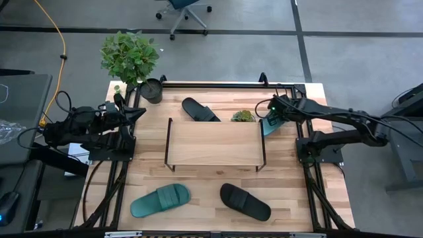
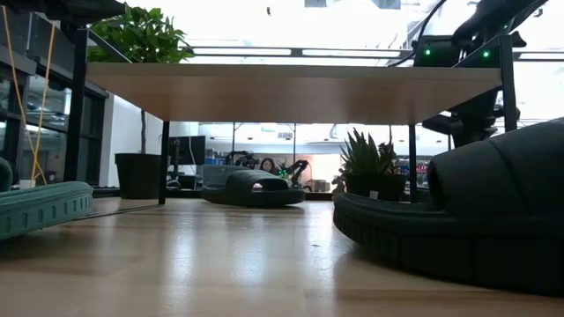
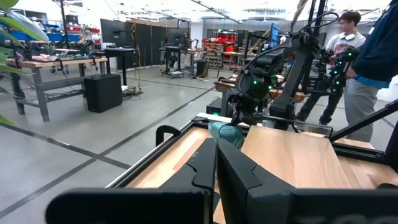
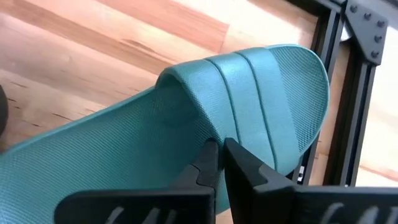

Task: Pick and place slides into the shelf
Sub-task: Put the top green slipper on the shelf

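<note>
Looking at the shelf [image 1: 213, 143] sitting left of my right gripper [image 4: 219, 155], which is pinching a teal slide [image 4: 186, 124] by its strap, right beside the shelf's end; left gripper [image 3: 214, 163] parked, fingers pressed together.

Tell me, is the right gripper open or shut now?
Shut on the teal slide: in the right wrist view the right gripper has its fingers pinched together on the slide's strap edge, beside the shelf.
</note>
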`<state>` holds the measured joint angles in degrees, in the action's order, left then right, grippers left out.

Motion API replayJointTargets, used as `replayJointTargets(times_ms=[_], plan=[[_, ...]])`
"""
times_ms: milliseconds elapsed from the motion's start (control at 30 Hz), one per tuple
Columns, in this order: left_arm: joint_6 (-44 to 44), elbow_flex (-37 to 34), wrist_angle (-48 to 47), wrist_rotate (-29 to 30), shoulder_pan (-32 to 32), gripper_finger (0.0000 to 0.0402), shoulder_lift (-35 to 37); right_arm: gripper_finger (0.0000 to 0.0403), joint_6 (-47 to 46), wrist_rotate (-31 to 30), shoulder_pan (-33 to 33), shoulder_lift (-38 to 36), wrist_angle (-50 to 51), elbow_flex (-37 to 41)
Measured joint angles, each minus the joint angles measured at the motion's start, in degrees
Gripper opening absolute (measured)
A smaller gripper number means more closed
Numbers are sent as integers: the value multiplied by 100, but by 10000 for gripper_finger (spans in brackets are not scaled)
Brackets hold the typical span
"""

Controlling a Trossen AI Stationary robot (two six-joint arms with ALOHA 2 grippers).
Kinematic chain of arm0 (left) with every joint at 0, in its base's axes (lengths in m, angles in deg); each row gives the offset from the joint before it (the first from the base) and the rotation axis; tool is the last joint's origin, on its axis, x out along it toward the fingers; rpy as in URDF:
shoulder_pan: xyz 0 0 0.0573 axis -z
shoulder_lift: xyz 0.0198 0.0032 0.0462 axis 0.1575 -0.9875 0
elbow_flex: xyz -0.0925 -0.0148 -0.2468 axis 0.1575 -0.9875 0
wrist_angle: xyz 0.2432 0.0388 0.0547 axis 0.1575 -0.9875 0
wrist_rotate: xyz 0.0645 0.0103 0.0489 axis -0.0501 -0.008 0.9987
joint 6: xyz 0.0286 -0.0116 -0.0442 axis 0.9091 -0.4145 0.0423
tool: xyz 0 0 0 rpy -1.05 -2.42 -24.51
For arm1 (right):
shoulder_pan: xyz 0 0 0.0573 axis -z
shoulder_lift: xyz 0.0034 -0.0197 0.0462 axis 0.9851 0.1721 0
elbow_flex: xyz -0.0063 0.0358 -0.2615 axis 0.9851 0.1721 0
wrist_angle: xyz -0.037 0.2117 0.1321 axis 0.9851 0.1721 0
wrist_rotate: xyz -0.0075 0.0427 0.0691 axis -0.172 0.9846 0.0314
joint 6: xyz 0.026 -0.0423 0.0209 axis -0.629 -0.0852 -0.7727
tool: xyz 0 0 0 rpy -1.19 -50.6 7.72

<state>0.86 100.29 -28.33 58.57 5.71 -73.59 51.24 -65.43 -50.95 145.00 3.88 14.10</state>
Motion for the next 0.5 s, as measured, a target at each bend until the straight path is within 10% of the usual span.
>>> replayJointTargets(times_ms=[500], plan=[[0,0,2,8,0,3,0,0,18,-783,-78,-72,485,-689]])
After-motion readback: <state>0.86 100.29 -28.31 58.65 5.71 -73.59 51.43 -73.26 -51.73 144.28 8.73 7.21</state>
